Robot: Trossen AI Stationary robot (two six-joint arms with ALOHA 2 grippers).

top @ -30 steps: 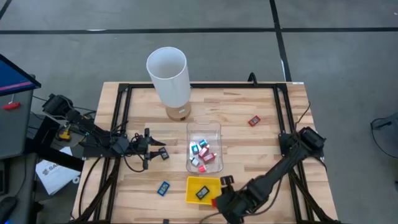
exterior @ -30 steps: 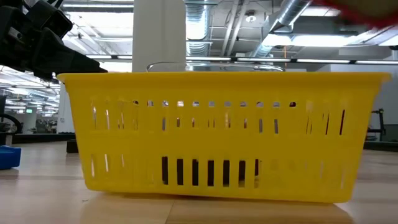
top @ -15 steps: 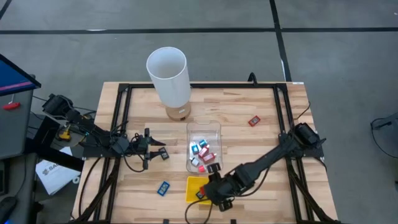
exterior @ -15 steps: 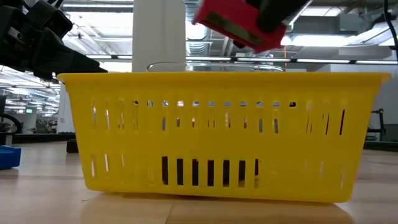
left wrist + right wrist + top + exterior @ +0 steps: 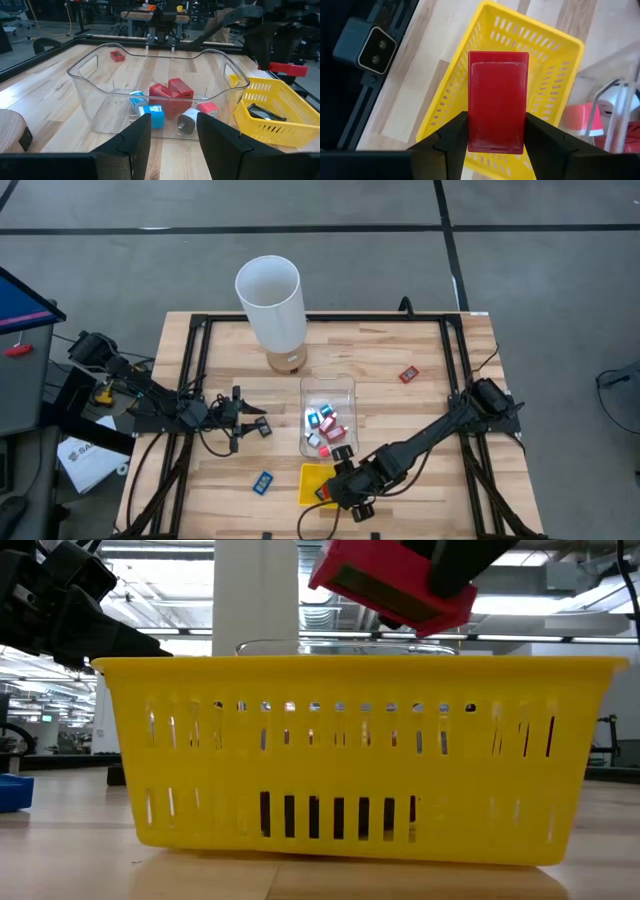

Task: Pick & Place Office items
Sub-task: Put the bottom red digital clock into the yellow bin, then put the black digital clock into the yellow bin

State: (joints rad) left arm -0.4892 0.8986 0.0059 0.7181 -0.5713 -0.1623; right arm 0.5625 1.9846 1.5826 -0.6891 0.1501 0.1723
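Swung in from the table's near edge since a second ago, left gripper [image 5: 237,420] waiting with fingers parted, empty, beside clear bin [image 5: 345,387] of office items [image 5: 326,426], right gripper [image 5: 496,145] clasping red block [image 5: 498,100] between its fingers, above yellow tray [image 5: 560,47]

light: bright, even, overhead | shadows: soft, faint | low view: ceiling lights glare
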